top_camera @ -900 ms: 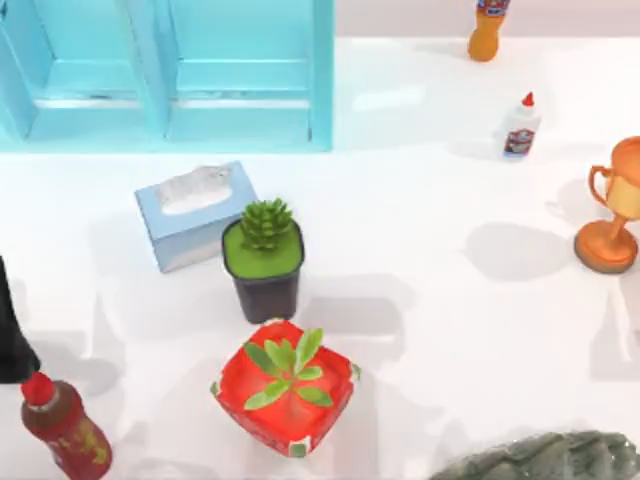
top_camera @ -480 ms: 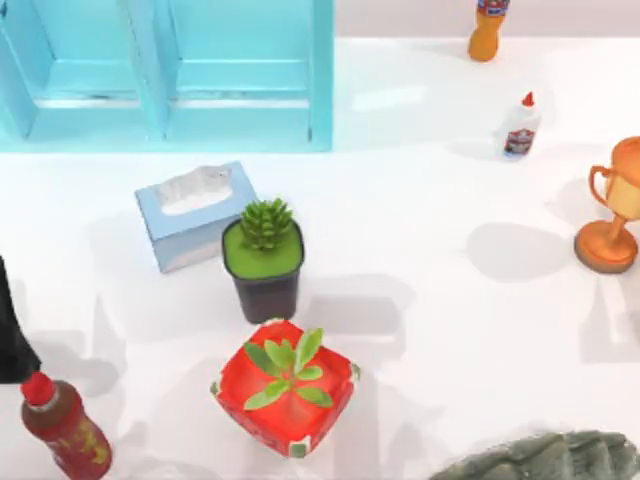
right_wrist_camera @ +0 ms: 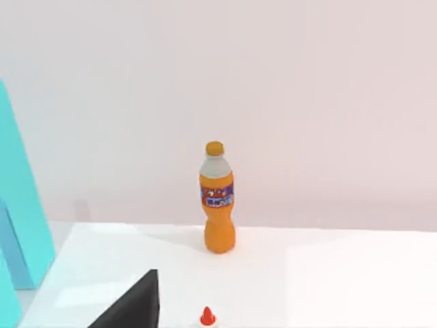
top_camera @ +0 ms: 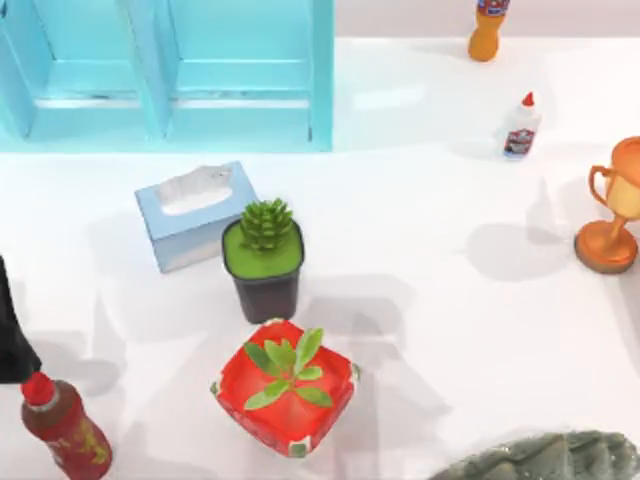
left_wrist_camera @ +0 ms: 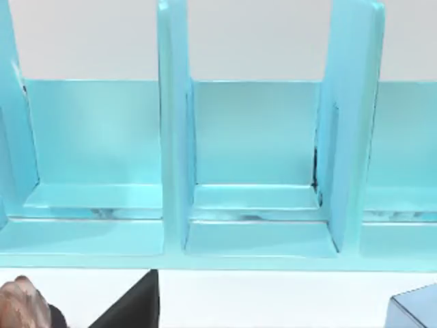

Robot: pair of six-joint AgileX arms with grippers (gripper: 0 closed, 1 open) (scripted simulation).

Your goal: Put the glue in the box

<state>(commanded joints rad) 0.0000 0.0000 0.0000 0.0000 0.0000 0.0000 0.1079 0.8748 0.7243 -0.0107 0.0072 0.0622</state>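
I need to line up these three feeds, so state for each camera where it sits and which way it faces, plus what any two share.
Top view: above the table, looking down at the glue, the orange bottle and the blue box; a dark arm part shows at its left edge.
Left wrist view: low, facing the blue box's compartments; a dark body part shows.
Right wrist view: low, facing the orange bottle, the glue's red cap just below it.
Shared: glue and orange bottle in top and right wrist views.

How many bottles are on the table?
3: the glue at the right rear, the orange bottle behind it at the back edge, and the dark red sauce bottle at the front left. Others could be out of view.
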